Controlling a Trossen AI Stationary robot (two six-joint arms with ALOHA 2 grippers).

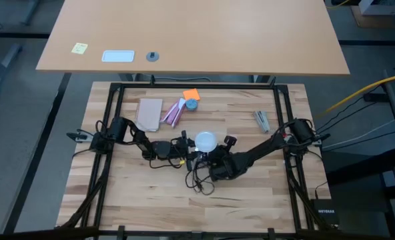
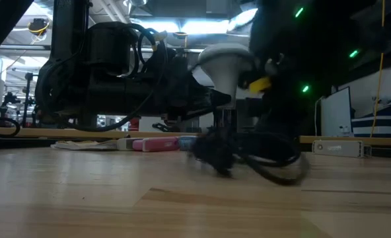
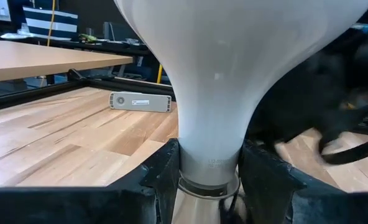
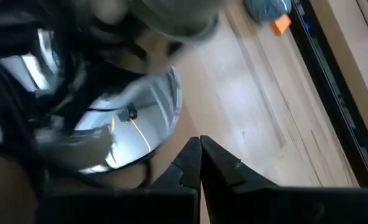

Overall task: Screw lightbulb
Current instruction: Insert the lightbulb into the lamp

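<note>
The left gripper [image 3: 209,177] is clenched on the narrow neck of the lightbulb [image 3: 234,74], holding it upright over the silvery socket [image 4: 128,134] for turning, while the right gripper [image 4: 201,158], fingers pressed together, moves just beside the socket.

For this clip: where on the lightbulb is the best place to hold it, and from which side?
By the narrow neck, from the side, as the left hand does now. The lightbulb stands globe-up, and its wide, smooth globe would slip; the neck fits between the fingers and leaves the base free to turn.
</note>
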